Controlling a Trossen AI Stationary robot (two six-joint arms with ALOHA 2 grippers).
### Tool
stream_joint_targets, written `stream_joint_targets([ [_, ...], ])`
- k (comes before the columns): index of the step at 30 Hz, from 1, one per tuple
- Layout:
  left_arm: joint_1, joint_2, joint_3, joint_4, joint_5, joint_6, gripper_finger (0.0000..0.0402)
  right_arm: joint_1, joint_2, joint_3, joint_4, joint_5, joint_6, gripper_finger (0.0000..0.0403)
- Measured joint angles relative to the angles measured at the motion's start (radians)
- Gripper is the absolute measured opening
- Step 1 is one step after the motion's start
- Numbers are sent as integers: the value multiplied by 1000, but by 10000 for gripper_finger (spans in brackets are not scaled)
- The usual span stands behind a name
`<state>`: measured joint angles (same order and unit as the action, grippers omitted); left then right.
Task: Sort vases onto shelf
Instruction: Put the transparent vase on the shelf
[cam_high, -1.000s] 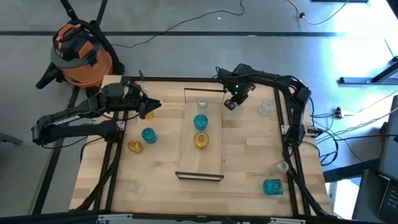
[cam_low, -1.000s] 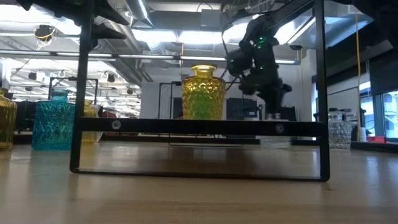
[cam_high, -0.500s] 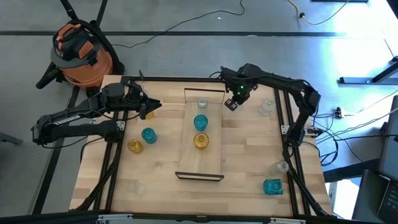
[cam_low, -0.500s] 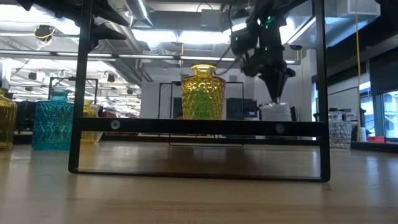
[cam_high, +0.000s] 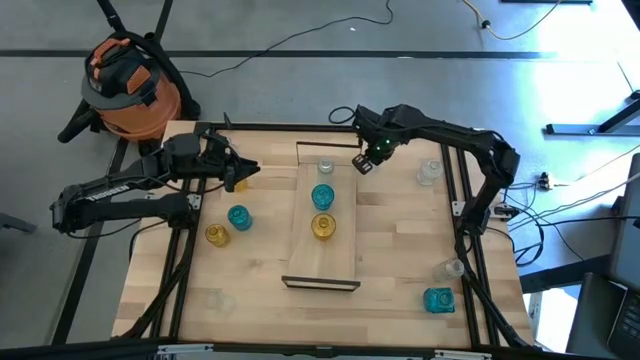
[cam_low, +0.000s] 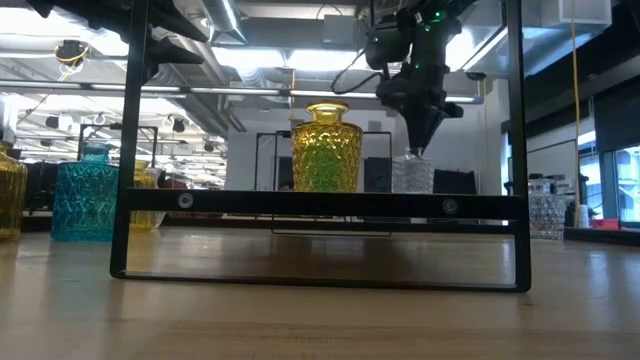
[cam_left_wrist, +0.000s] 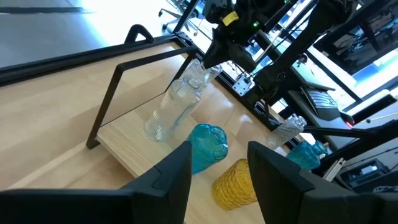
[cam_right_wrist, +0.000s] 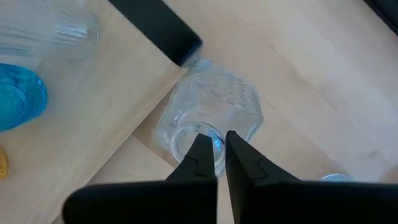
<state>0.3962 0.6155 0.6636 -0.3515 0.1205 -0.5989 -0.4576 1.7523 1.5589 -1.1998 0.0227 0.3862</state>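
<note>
Right end effector (cam_right_wrist: 216, 155) clamped on clear vase (cam_right_wrist: 214, 115) rim at shelf (cam_high: 305, 235) corner; left end effector (cam_left_wrist: 217, 165) apart, empty

No text, label, brand, number or sign can be read on anything in any of these views.

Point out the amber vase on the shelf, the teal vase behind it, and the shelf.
amber vase (cam_high: 323, 226), high view, its mouth.
teal vase (cam_high: 323, 196), high view, its mouth.
shelf (cam_high: 305, 258), high view, bare board.
</note>
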Motion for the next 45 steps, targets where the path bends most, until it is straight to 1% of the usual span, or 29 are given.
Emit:
stream_joint_targets([
  [10,0,0,0,0,11,-20,149,-1,0,0,87,-15,29,0],
  [14,0,0,0,0,12,-22,149,-1,0,0,94,-31,32,0],
  [21,0,0,0,0,22,-23,149,0,0,1,5,-33,31,0],
  [24,0,0,0,0,22,-23,149,19,-11,1,-38,-41,29,0],
  [27,0,0,0,0,22,-23,149,61,-53,1,-53,-87,34,0],
  [31,0,0,0,-3,20,-19,149,146,-113,2,-75,-151,86,0],
  [36,0,0,0,-19,-3,10,149,293,-179,8,-7,-232,213,0],
  [41,0,0,0,-21,-9,33,149,428,-179,49,51,-244,349,0],
  [45,0,0,0,-22,-11,33,149,510,-177,49,93,-253,469,0],
])
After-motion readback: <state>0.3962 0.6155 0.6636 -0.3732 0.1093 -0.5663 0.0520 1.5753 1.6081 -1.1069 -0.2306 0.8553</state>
